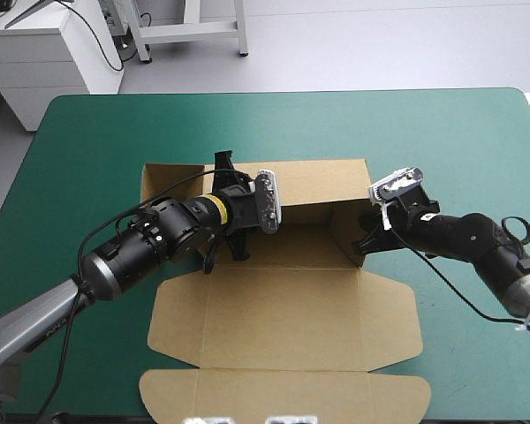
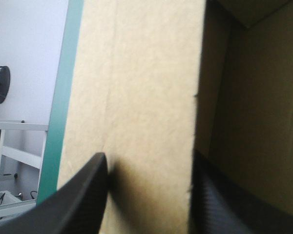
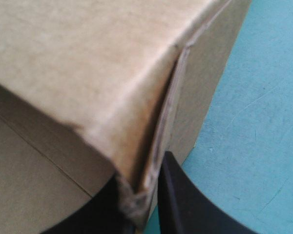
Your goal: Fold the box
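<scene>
Brown box (image 1: 311,187) stretches left-right, lid (image 1: 283,331) flat nearside.

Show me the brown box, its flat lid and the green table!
box (image 1: 322,184): high view, raised far wall.
flat lid (image 1: 283,318): high view, its middle panel.
teal-green cover (image 1: 88,141): high view, bare far-left part.
</scene>
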`<act>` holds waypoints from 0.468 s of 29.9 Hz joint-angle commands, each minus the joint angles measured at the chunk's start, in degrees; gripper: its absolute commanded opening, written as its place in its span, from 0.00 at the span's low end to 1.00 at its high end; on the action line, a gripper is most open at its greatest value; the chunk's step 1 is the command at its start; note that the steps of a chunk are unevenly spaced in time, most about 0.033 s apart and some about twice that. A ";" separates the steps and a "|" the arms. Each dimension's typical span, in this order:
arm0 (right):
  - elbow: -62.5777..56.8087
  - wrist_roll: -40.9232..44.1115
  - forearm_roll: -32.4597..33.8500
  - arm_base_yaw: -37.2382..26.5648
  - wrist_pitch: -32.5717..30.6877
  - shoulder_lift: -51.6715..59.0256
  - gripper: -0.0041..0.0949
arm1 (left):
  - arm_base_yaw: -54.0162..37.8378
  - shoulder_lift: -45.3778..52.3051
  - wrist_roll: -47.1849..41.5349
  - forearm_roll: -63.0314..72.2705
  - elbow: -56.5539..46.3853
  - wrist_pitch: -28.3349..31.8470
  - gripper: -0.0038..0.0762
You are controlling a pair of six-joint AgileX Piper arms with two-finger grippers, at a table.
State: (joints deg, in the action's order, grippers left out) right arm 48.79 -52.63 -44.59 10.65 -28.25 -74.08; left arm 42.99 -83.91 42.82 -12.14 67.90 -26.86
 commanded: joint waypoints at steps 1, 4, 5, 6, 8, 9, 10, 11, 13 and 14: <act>2.43 5.52 4.34 0.63 -2.32 1.25 0.03 | 3.75 1.83 -0.90 2.93 3.35 -1.31 0.63; 4.07 9.54 8.23 0.63 -2.23 1.25 0.03 | 6.74 3.78 -0.90 1.55 3.86 -2.43 0.64; 4.57 10.60 9.54 0.63 -2.37 1.25 0.03 | 7.51 4.45 -0.90 1.15 3.86 -2.92 0.64; 5.18 11.87 10.53 0.63 -2.59 1.25 0.03 | 8.45 5.41 -0.90 0.60 3.86 -3.67 0.64; 6.17 13.29 11.80 0.63 -2.95 1.25 0.03 | 9.95 7.44 -0.90 -0.40 3.86 -4.83 0.64; 6.65 13.75 12.12 0.63 -3.11 1.25 0.03 | 10.53 8.55 -0.90 -0.40 3.86 -5.03 0.64; 6.92 14.49 12.50 0.63 -3.20 1.25 0.03 | 10.99 9.75 -0.90 -0.28 3.86 -5.08 0.64; 7.17 15.09 12.66 0.63 -3.08 1.25 0.03 | 11.29 10.75 -0.90 -0.16 3.86 -5.17 0.64; 7.42 16.51 13.65 0.63 -3.03 1.25 0.03 | 11.55 13.36 -0.90 0.12 3.86 -5.17 0.63; 7.42 16.63 13.92 0.63 -3.03 1.25 0.03 | 11.55 14.32 -0.90 0.27 3.86 -5.17 0.62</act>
State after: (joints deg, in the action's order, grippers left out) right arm 53.97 -37.70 -30.11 11.21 -32.25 -74.23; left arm 53.95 -74.12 42.63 -11.97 69.76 -34.86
